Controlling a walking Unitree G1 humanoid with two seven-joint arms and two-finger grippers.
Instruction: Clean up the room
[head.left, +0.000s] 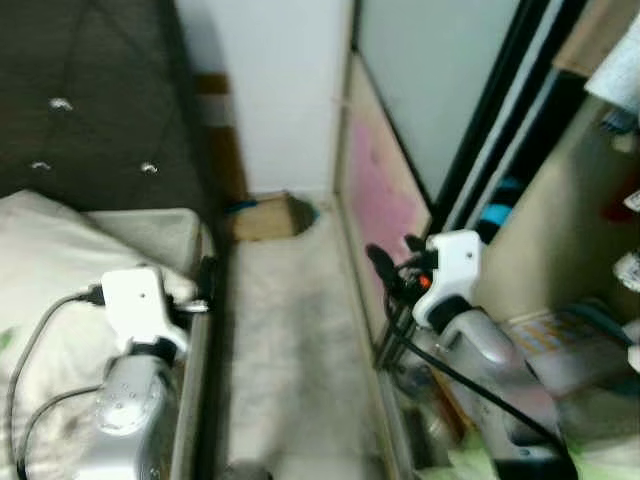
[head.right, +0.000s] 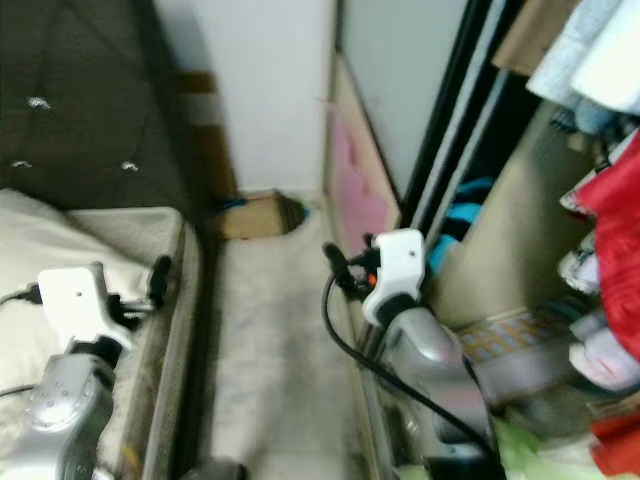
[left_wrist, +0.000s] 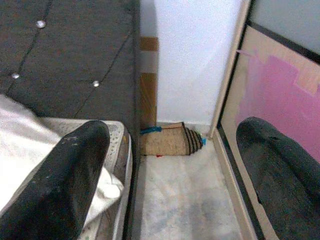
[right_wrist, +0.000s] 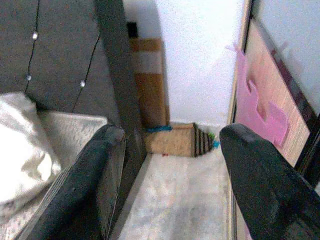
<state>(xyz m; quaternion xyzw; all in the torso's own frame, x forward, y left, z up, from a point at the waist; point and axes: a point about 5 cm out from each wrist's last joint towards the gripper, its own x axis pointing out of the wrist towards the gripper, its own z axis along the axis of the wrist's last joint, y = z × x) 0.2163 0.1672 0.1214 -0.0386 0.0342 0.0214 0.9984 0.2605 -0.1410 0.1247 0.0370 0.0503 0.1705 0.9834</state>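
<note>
Head views motion-blurred; cardboard box (left_wrist: 167, 141) partly behind the bed (left_wrist: 120, 145); wardrobe clothes (head.right: 610, 200) cropped.

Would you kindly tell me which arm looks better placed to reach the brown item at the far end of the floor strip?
Probably the right: its pincer hangs over the floor strip leading to the brown item, while the left pincer sits over the bed.

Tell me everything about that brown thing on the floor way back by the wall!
The brown thing looks like flat, tan cardboard or a woven mat, lying on the pale floor at the far end of the narrow gap beside the bed. Its back edge lies against the white wall. The end toward the wardrobe tapers in dark, stepped layers. A blue strip pokes out at the bed end, and a bit of blue shows at the tapered tip. Neither gripper touches it.
</note>
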